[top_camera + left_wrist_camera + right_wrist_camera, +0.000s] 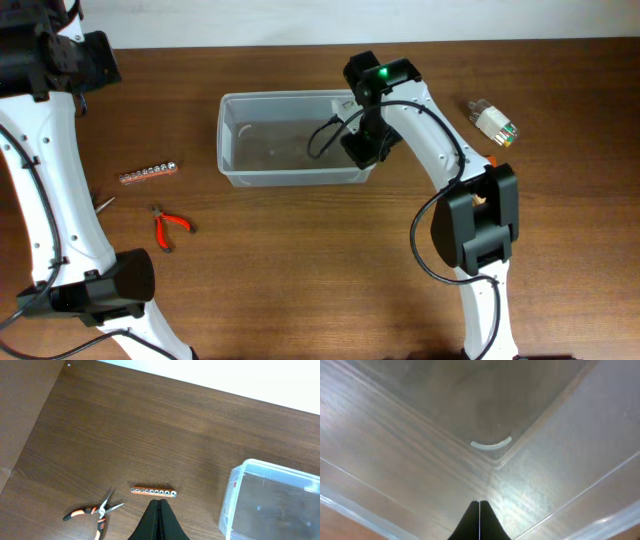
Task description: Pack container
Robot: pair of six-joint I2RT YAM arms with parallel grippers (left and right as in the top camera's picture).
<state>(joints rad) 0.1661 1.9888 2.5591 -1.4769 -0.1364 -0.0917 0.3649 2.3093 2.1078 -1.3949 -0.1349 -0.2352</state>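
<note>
The clear plastic container (285, 177) sits on the wooden table (300, 270) at the middle of the overhead view, long side across, and as far as the pictures show it has nothing packed in it: its floor looks bare apart from reflections and a small curved mark near one corner, which may be part of the moulding. The right gripper (479, 510) is down inside the container's right end, its fingers pressed together with nothing between them, pointing at that inner corner. The left gripper (159, 507) is likewise fully closed and empty, held above the table to the left of the container. The likely contents all lie outside. The orange-handled pliers (170, 228) and the orange bit rail (148, 175) are well to the left of the container, with a second pair of pliers close by. A small clear-and-white item (493, 122) lies off to the right. By my reading the packing has hardly begun, since every loose piece is yet to be picked up and placed inside.
</note>
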